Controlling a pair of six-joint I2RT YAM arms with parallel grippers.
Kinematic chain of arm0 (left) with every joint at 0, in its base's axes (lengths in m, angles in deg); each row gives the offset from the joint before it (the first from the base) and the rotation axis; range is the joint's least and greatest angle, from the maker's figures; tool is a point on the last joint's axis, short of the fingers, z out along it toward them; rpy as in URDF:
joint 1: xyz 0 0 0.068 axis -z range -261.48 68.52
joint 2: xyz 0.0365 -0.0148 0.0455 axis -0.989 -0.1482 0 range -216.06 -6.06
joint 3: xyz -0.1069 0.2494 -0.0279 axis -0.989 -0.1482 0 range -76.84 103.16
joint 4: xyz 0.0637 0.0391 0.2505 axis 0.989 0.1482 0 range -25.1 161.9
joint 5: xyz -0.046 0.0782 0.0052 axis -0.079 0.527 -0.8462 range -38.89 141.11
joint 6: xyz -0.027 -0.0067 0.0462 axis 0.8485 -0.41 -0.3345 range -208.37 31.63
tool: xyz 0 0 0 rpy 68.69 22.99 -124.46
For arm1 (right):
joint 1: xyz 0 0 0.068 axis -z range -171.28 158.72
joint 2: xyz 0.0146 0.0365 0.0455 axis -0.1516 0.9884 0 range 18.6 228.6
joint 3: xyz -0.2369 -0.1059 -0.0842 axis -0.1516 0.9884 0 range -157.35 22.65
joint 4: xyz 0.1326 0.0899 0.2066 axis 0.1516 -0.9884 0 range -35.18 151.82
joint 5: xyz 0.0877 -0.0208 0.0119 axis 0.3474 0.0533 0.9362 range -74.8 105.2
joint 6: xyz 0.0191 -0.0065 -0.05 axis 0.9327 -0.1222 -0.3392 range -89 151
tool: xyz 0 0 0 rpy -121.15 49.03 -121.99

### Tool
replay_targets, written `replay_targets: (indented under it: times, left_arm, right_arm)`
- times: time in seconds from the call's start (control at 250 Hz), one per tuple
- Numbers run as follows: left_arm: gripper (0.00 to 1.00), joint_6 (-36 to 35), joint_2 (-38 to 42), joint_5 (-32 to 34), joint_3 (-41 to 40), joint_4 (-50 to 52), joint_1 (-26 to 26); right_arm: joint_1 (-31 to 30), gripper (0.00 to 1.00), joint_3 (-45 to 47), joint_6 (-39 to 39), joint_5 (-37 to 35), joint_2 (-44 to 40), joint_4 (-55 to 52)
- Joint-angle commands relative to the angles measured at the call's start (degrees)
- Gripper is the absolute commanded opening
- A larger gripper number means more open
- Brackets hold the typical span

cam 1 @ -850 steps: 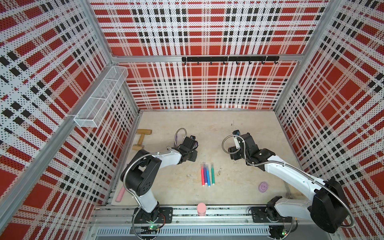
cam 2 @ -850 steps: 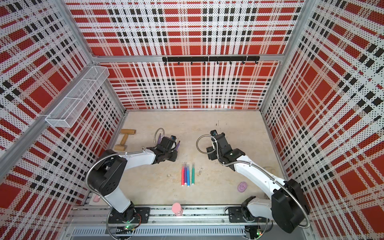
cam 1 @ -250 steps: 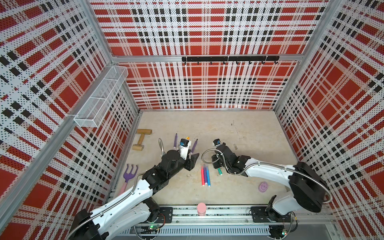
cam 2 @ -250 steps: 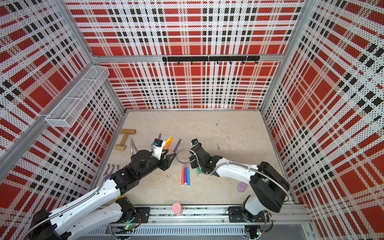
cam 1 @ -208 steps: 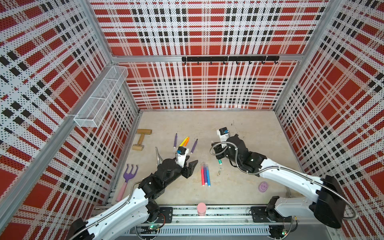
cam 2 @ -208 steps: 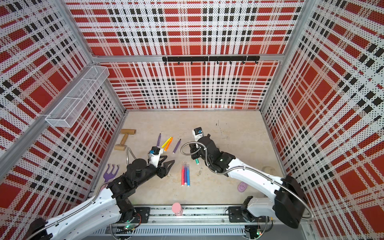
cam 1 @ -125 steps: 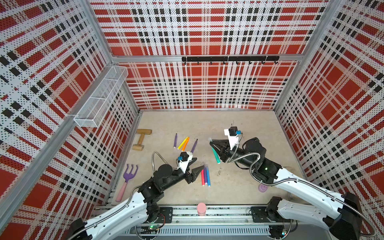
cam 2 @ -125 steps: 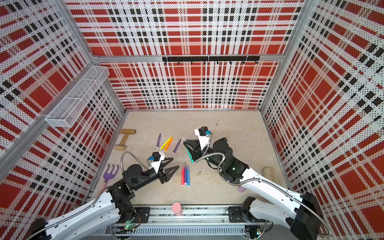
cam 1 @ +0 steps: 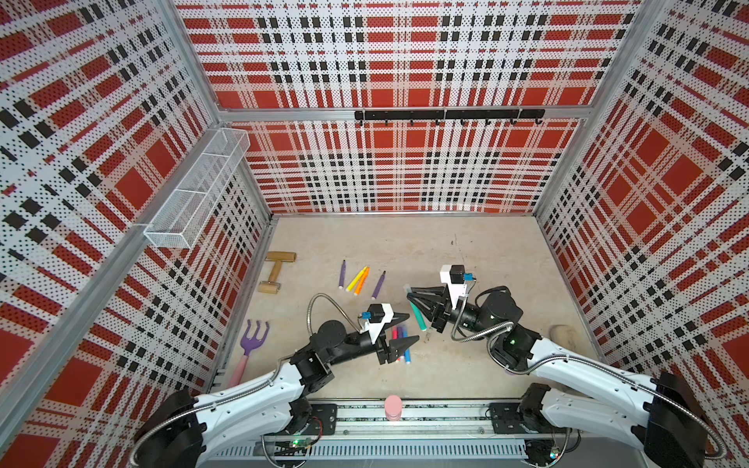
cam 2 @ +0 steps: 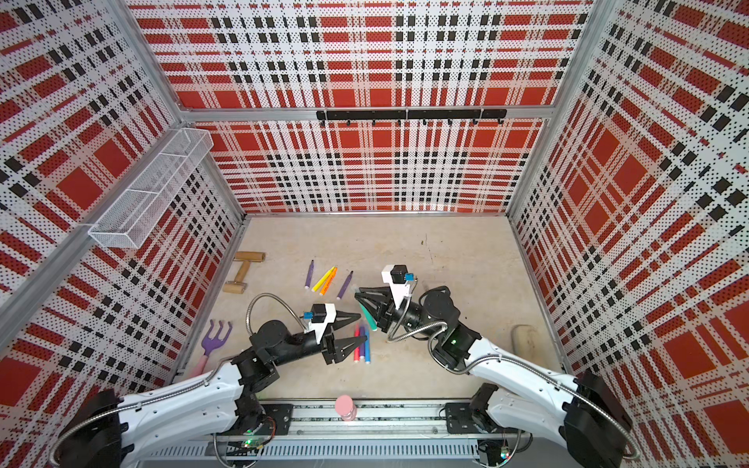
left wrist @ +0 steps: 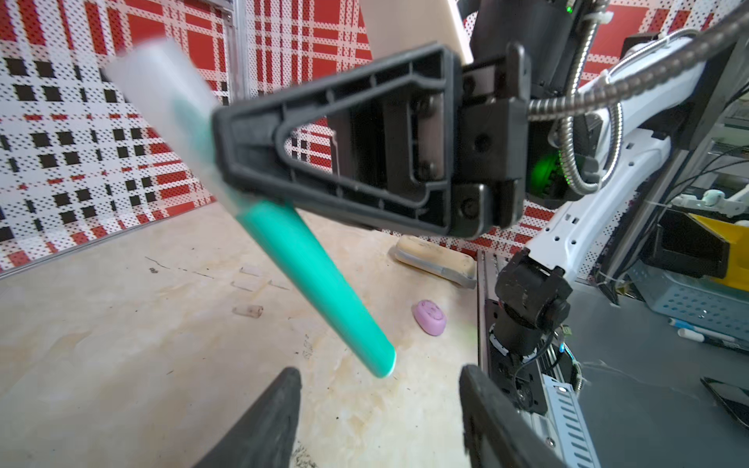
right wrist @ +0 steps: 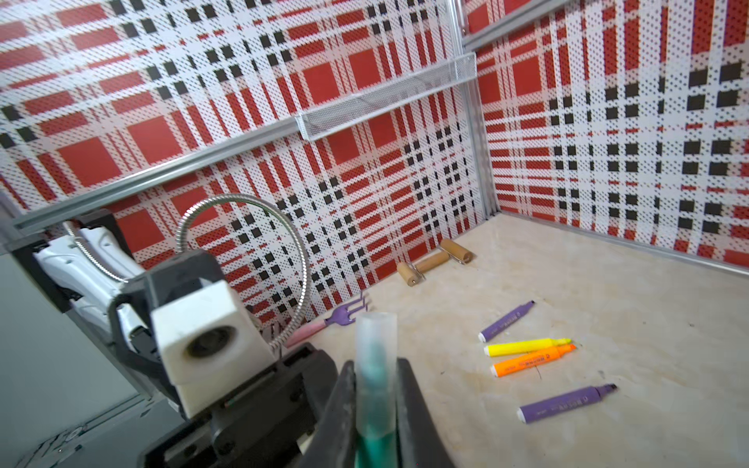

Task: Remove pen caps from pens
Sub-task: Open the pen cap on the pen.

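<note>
Clamps the green pen (cam 1: 419, 320) near its clear cap (right wrist: 375, 344) in the right claw (cam 1: 410, 295), forearm stretched level; reaches toward it with the left claw (cam 1: 412, 326) spread open.

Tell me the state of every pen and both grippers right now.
teal pen: capped, held off the table.
right gripper: shut on teal pen.
left gripper: open, empty.
yellow pen: uncapped, lying flat.
orange pen: uncapped, lying flat.
two purple pens: uncapped, lying flat.
three pens near left gripper: lying flat, caps unclear.
</note>
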Motion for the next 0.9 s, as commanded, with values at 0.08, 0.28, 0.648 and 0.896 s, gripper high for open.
replay_targets:
  times: [0.08, 0.28, 0.648, 0.896]
  left_arm:
    - [0.62, 0.5, -2.8, -2.5, 1.9, -7.1, 1.2]
    - [0.62, 0.9, -4.1, -2.4, 2.1, -11.0, 1.3]
    - [0.56, 3.9, -9.2, -6.1, 4.6, -16.6, 1.4]
    - [0.30, 5.1, -10.8, -6.6, 4.9, -20.0, 1.4]
  right_arm:
    - [-0.2, 0.07, 2.6, 3.8, 2.9, -0.2, 15.6]
    - [-0.3, 0.07, 4.7, 6.1, 4.3, 0.5, 21.4]
    - [-0.9, 0.06, 5.7, 6.7, 5.0, 1.9, 24.5]
    - [-1.0, 0.06, 7.0, 6.5, 3.5, 0.0, 23.9]
